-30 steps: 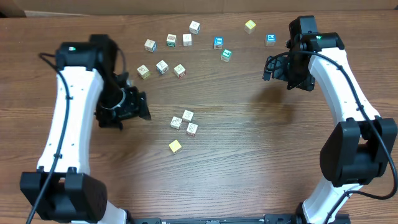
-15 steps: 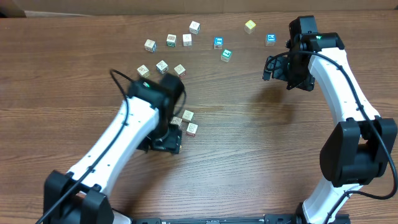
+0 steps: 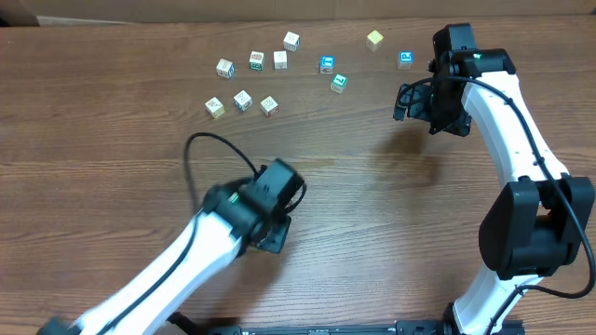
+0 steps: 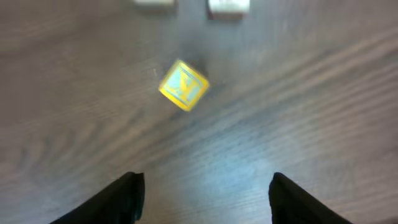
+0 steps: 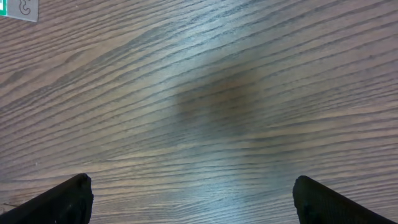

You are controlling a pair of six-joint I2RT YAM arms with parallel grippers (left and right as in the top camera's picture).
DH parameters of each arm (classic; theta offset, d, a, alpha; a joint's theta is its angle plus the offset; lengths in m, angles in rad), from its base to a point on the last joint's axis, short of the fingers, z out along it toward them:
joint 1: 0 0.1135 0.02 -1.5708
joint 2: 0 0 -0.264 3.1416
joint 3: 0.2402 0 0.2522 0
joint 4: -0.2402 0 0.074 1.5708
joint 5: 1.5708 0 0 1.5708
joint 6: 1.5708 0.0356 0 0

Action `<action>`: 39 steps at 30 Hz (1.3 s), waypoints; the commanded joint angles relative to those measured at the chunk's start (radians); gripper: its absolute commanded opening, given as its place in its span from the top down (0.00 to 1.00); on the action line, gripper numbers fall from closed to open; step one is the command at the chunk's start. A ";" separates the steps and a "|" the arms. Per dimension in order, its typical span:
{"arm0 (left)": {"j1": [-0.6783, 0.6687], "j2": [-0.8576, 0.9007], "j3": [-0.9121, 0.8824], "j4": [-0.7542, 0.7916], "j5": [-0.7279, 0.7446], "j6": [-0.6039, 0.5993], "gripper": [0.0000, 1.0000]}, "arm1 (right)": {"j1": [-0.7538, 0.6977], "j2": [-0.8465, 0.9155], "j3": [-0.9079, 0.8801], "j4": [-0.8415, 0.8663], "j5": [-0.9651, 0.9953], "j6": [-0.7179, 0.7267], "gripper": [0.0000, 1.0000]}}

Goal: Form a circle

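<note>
In the left wrist view a printed yellow cube (image 4: 184,85) lies tilted on the wood, blurred. Two whitish cubes (image 4: 228,5) are cut off by the top edge beyond it. My left gripper (image 4: 202,199) hangs open short of the yellow cube, with nothing between its fingers (image 4: 127,198). From overhead, the left arm lies across the table's middle, its gripper (image 3: 272,236) at its end, and hides this cluster. No full circle of cubes shows. My right gripper (image 3: 413,100) is open over bare wood at the back right, its fingertips (image 5: 69,198) wide apart.
Several loose cubes lie scattered along the back: whitish ones (image 3: 242,100) at the back left, a blue one (image 3: 327,63), a green one (image 3: 339,83), a yellowish one (image 3: 374,38) and another blue one (image 3: 406,59) beside the right arm. A green-printed cube corner (image 5: 18,7) shows top left.
My left arm has swung from the table's left side to the middle and toward the front edge, and now covers the small cluster of cubes. The right arm has not moved.
</note>
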 commanded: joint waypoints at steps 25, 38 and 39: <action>0.013 0.207 -0.080 0.196 -0.111 0.207 0.45 | -0.005 -0.019 0.011 0.002 0.002 0.005 0.00; 0.047 0.275 -0.081 0.252 -0.058 0.304 0.46 | -0.005 -0.019 0.011 0.002 0.002 0.005 0.00; 0.056 0.275 -0.081 0.256 -0.058 0.304 0.46 | -0.005 -0.019 0.011 0.002 0.002 0.005 0.00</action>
